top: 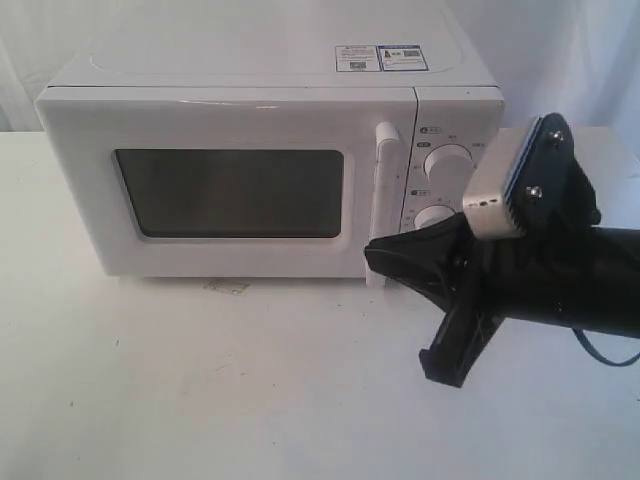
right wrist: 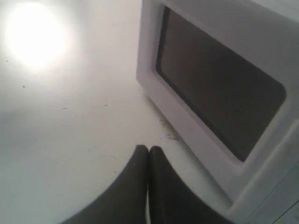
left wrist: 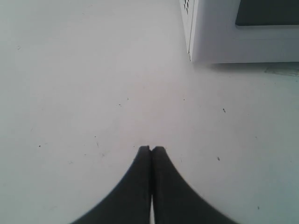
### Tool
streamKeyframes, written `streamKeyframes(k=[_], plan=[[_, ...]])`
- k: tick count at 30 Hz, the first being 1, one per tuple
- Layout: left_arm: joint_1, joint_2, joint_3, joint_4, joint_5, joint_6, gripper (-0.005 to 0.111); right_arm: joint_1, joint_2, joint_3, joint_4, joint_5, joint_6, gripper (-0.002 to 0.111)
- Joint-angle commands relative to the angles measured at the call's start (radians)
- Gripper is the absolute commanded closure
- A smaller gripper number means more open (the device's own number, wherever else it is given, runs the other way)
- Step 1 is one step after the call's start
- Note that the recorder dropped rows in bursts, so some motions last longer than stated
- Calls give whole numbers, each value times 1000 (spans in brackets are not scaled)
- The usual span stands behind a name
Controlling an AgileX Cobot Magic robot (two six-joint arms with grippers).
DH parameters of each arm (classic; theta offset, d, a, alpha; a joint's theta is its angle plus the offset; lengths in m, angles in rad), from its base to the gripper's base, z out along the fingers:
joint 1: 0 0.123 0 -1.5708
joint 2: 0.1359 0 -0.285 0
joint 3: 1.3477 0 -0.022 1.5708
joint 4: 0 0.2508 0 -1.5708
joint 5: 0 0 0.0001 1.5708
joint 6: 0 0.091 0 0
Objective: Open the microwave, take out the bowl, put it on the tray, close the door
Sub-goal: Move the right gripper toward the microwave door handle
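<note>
The white microwave (top: 270, 130) stands at the back of the table with its door (top: 230, 120) closed. Its dark window (top: 230, 192) shows nothing of the inside, so the bowl is hidden, and the tray is out of view. My right gripper (top: 369, 257) is shut and empty, its tip low beside the foot of the vertical bar handle (top: 383, 190). The right wrist view has the same gripper (right wrist: 149, 149) over bare table just in front of the door (right wrist: 187, 121). My left gripper (left wrist: 151, 149) is shut and empty above the table, apart from the microwave's corner (left wrist: 210, 42).
Two round dials (top: 447, 163) sit right of the handle, behind my right arm (top: 560, 270) and its wrist camera (top: 505, 190). A small scrap (top: 226, 287) lies at the microwave's front foot. White table (top: 200, 390) spreads in front.
</note>
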State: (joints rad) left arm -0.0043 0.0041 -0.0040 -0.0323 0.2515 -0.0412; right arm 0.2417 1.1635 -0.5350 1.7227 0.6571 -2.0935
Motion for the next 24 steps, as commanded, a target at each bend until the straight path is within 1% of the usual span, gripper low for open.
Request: streamKeyframes(k=[1,3,5,6,8,12,13,15,22,24], plan=[[2,-4,4,-1,3,-5,107,-101,55,-38,22,31,-50,108],[2,-4,4,-1,3,-5,107,-150,86,-50,22,99,-50,107],[2,-4,4,-1,3,-5,107,-172,126,-75,22,117,-50,98],[2,-4,4,-1,3,-5,107,-175,159,-91,22,132,-50,90],[2,-4,4,-1,3,-5,107,-177,235,-129,22,219,-50,74],[2,-4,4,-1,3,-5,107,-234,333,-180,22,377,-50,47],[2,-4,4,-1,3,-5,107,-250,350,-184,22,403,-50,42],[2,-4,4,-1,3,-5,107,-279,374,-188,22,426,-50,39],[2,-4,4,-1,3,-5,107,-355,385,-190,22,508,-50,39],[2,-4,4,-1,3,-5,107,-361,385,-197,22,514,-50,39]])
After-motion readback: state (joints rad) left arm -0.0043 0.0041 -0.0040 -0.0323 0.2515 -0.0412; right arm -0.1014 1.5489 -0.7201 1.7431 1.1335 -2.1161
